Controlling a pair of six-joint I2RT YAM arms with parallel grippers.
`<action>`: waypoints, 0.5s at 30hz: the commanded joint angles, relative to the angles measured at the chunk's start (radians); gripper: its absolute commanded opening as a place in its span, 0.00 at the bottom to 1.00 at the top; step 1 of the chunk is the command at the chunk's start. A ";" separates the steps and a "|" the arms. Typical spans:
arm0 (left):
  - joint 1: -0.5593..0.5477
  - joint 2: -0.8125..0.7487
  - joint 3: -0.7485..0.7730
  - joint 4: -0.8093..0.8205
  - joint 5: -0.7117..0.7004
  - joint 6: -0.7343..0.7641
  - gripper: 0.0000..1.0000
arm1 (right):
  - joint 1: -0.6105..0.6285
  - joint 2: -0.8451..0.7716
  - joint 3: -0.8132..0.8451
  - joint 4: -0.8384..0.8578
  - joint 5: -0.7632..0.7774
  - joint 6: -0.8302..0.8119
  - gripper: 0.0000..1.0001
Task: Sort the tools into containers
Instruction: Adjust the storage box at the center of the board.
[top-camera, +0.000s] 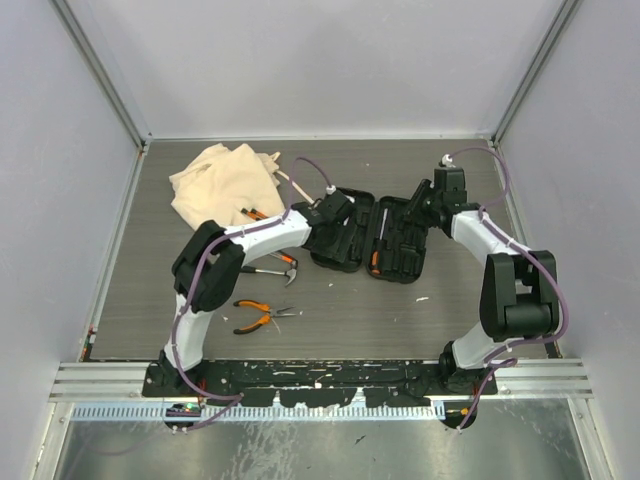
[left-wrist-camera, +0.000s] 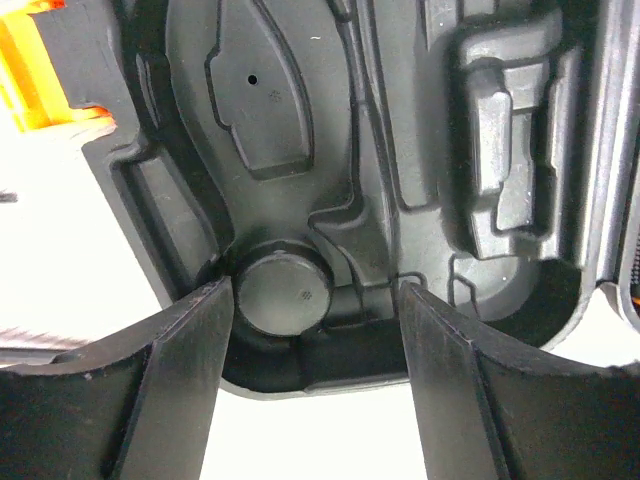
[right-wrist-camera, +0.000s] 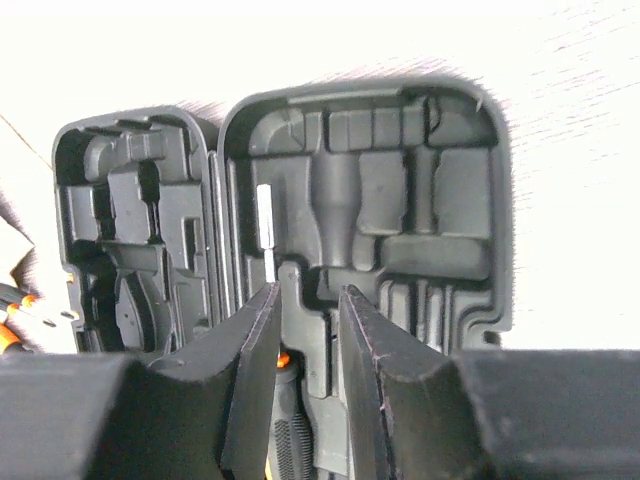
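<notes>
Two-part tool case (top-camera: 402, 258): lies open on the counter (top-camera: 150, 300), both moulded halves facing up.
Left fingers (left-wrist-camera: 190, 385): spread wide over the empty left half, with nothing between them.
Right fingers (right-wrist-camera: 250, 390): narrow gap with the handle of a screwdriver (right-wrist-camera: 266, 228) showing in it; a firm pinch cannot be confirmed.
Screwdriver position: in its slot in the right half, beside the hinge.
Loose tools: hammer (top-camera: 272, 268) and pliers (top-camera: 262, 315) on the counter; further screwdrivers (top-camera: 254, 213) by the cloth bag (top-camera: 222, 178).
Step in hand (judged): the screwdriver is already seated.
Method for seating a screwdriver: keep the shaft parallel to the recess, press until flush, then release and lift straight up.
Risk: a tilted handle may ride on a rib and block the lid.
</notes>
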 joint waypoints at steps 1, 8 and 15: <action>0.025 -0.091 -0.066 -0.036 -0.034 0.026 0.68 | -0.003 -0.061 0.009 0.040 -0.004 0.009 0.36; 0.051 -0.218 -0.126 -0.011 -0.034 0.034 0.72 | -0.003 -0.092 0.009 0.041 -0.032 0.022 0.38; 0.067 -0.332 -0.115 0.035 0.043 0.041 0.81 | -0.004 -0.122 -0.014 0.098 -0.059 0.059 0.42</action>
